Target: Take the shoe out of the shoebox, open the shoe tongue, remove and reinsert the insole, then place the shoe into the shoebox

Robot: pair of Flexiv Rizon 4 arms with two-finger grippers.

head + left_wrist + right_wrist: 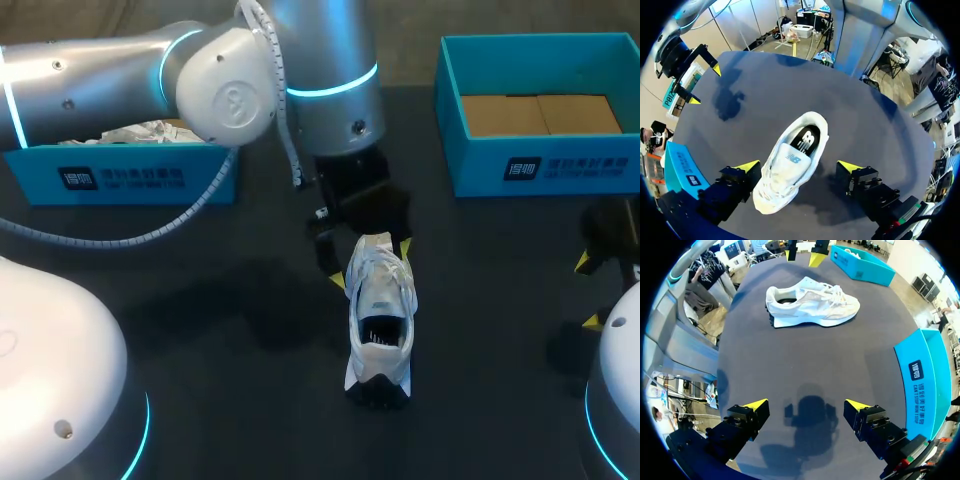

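Note:
A white sneaker (380,310) stands on its sole in the middle of the dark table, toe pointing away from me and heel toward me. My left gripper (371,262) hangs over the toe, open. In the left wrist view the sneaker (790,167) lies between the wide-apart fingers of the left gripper (799,167) without touching either, and its dark insole shows through the mouth. My right gripper (588,291) is open at the table's right edge, far from the shoe. In the right wrist view the right gripper (807,405) holds nothing, and the sneaker (812,305) lies well ahead of it.
A blue box (120,178) with white paper inside stands at the back left. A second blue box (540,165) with a brown cardboard floor stands at the back right, beside my right gripper. Bare tabletop surrounds the shoe.

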